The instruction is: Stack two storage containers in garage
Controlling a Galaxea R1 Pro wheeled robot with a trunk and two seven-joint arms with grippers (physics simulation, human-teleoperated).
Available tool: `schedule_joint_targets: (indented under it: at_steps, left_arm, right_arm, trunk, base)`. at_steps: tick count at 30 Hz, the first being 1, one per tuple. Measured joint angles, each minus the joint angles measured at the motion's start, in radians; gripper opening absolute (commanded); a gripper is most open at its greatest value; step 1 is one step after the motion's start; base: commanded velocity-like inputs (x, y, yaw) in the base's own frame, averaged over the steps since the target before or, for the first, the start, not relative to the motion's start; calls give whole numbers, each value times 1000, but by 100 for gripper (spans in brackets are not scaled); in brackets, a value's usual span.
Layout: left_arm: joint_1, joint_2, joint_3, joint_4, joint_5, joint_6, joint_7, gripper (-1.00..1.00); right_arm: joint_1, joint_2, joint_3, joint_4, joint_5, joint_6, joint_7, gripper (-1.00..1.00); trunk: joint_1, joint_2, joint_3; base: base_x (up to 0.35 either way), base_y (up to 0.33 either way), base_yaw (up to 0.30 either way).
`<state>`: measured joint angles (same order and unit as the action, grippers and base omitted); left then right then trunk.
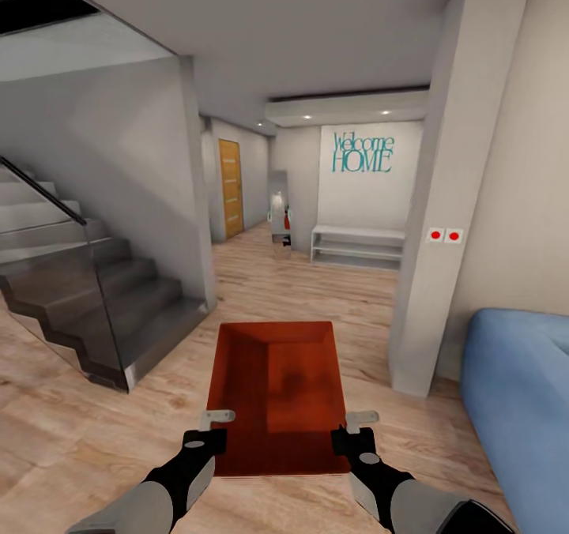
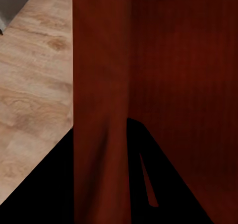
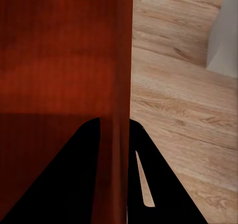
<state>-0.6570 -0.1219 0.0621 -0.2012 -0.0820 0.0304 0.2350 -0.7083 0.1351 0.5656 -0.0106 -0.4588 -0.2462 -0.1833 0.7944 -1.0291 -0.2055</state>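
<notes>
One orange-red open-top storage container (image 1: 276,392) hangs in front of me above the light wood planks, its long side pointing away. My left gripper (image 1: 212,430) is shut on its left wall and my right gripper (image 1: 357,430) is shut on its right wall, both near the close end. In the left wrist view the container's wall (image 2: 99,85) runs between the black fingers (image 2: 44,189). The right wrist view has the container wall (image 3: 116,85) pinched between its fingers (image 3: 163,189). The blue sofa (image 1: 521,392) of the living room stands at the right. The garage and its floor are out of view.
A dark staircase with a glass railing (image 1: 87,297) rises at the left. A white pillar (image 1: 442,242) stands right of the way ahead. Beyond lie a hallway with a white shelf bench (image 1: 357,246), a "Welcome HOME" wall sign (image 1: 362,153) and a wooden door (image 1: 230,186).
</notes>
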Motion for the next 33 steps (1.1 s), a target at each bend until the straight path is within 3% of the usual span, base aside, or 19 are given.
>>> schedule_joint_targets:
  at_steps: [33]
  left_arm:
    - [0,0,-1,-1,0,0,0,-100]
  right_arm:
    - [0,-1,0,-1,-2,-1,2,-100]
  trunk:
    - [0,0,0]
  base:
    - [321,0,0]
